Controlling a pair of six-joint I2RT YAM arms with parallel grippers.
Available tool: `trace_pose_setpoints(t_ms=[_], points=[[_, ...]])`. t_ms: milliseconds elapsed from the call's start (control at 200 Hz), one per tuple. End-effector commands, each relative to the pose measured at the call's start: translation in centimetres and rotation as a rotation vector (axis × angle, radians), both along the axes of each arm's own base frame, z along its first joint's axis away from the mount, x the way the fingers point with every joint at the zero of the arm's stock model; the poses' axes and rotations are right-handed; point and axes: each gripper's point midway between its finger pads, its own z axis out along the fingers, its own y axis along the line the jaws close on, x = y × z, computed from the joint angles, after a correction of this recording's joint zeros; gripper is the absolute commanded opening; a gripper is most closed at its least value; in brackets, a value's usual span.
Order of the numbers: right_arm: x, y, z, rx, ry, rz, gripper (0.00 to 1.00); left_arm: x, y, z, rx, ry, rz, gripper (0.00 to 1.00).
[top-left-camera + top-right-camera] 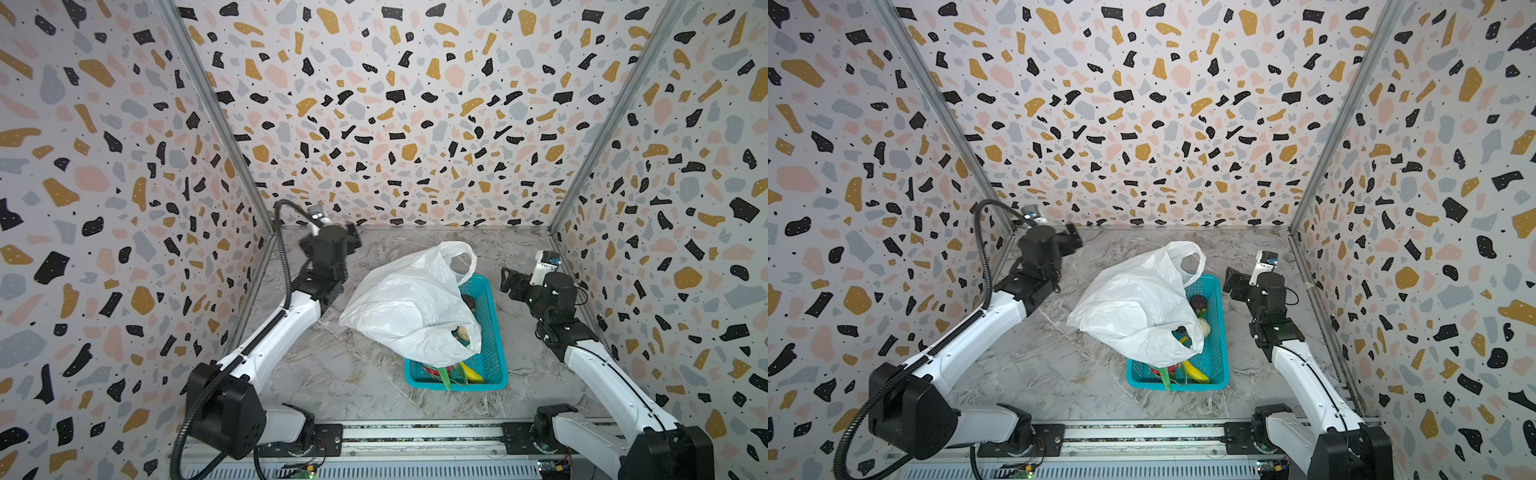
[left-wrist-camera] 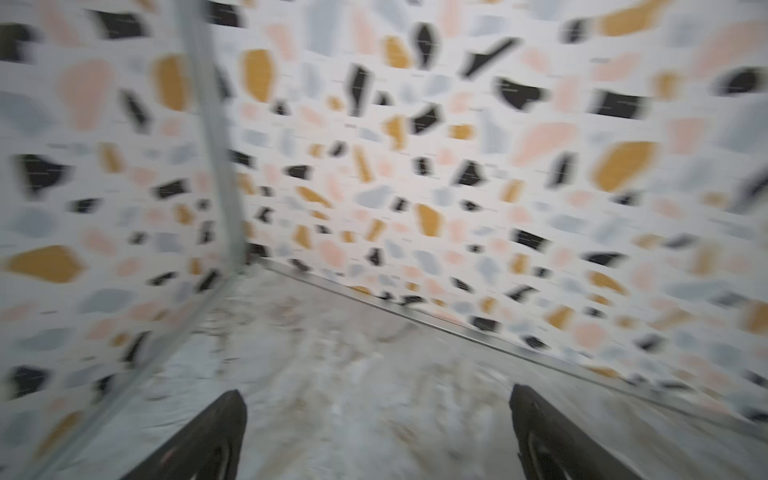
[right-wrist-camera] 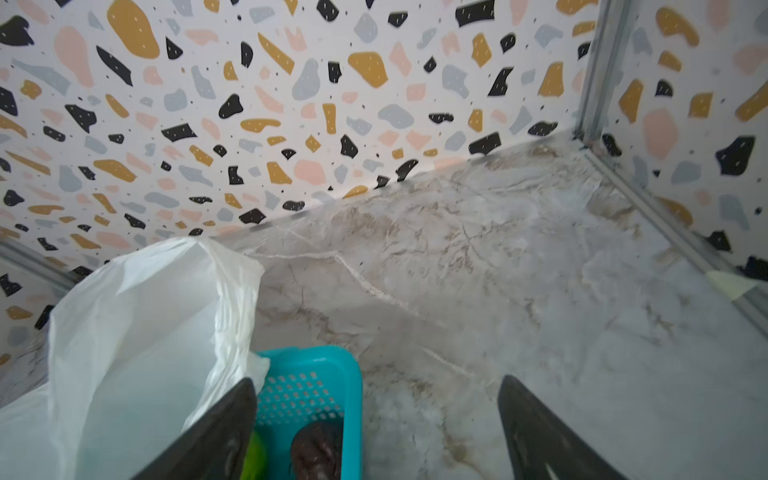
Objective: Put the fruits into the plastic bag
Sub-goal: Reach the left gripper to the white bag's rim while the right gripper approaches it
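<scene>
Left hand [image 2: 376,390] and right hand [image 3: 377,380] being spread wide and empty, the plastic bag [image 1: 407,299] should be lifted by its handle [image 1: 453,246] off the basket [image 1: 457,384]

Crinkly thin plastic bag [image 1: 409,299], perforated plastic basket [image 1: 492,357], matt marbled tabletop [image 1: 332,374]

Teal perforated basket [image 1: 492,332] on marbled tabletop [image 1: 332,374].
Set right of centre in both top views, standing flat, long sides running front to back; boxed in on three sides by terrazzo-patterned walls [image 1: 395,124], with metal posts [image 1: 216,124] at the back corners and a slotted rail [image 1: 415,434] along the near edge.
</scene>
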Motion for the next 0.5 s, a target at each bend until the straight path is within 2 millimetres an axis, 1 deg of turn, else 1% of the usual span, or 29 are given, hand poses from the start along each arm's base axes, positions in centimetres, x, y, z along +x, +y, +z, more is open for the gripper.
trace_pose_setpoints(t_ms=[0,50,90,165,210,270,370,496], points=[[-1.6,-0.5,-0.9,0.087,0.075,-0.051,0.91,-4.1,-10.2,-3.6,0.101,0.184,-0.245,0.99],[-1.8,-0.3,-1.2,0.090,0.079,-0.041,0.91,-5.4,-14.2,-4.3,0.123,0.214,-0.341,0.99],[-1.9,-0.4,-1.5,0.088,0.093,-0.046,0.91,-6.3,-16.9,-4.7,0.158,0.234,-0.399,0.99],[-2.0,-0.4,-2.0,0.070,0.124,-0.038,0.91,-7.4,-20.6,-5.4,0.246,0.253,-0.465,1.00],[-2.0,-0.3,-2.2,0.055,0.138,-0.029,0.90,-7.7,-22.2,-6.0,0.294,0.269,-0.485,0.99],[-2.1,-0.1,-2.3,0.033,0.151,-0.007,0.90,-7.5,-23.4,-6.9,0.345,0.301,-0.482,0.99],[-2.2,0.0,-2.3,0.003,0.154,0.014,0.90,-6.3,-23.1,-8.1,0.406,0.337,-0.404,0.99],[-2.3,0.1,-2.3,-0.009,0.146,0.028,0.90,-5.5,-24.1,-9.1,0.461,0.364,-0.398,0.99]])
